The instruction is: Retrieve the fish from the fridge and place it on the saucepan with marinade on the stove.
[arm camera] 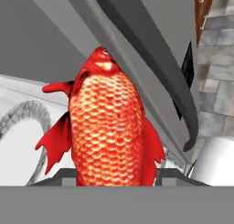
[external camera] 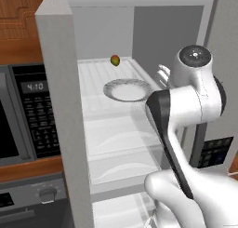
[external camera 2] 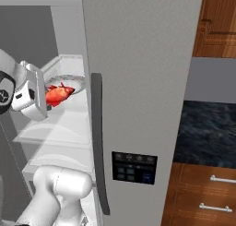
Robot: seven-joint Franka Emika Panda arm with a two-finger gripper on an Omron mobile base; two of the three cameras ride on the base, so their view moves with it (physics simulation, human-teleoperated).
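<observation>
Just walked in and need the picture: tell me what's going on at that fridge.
The white arm is reaching into the open fridge and its tool is shut on the red-orange fish, holding it just off the grey plate on a shelf. A small green-red fruit sits further back on that shelf. The fish is not yet out of the fridge, so carrying it to the saucepan is still ahead.

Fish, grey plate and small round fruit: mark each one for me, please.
fish (arm camera: 109, 127), hand view, on the middle of its scaled body.
grey plate (external camera: 111, 93), left base view, on its ribbed left rim.
small round fruit (external camera: 115, 60), left base view, on its middle, behind the plate on the fridge shelf.
</observation>
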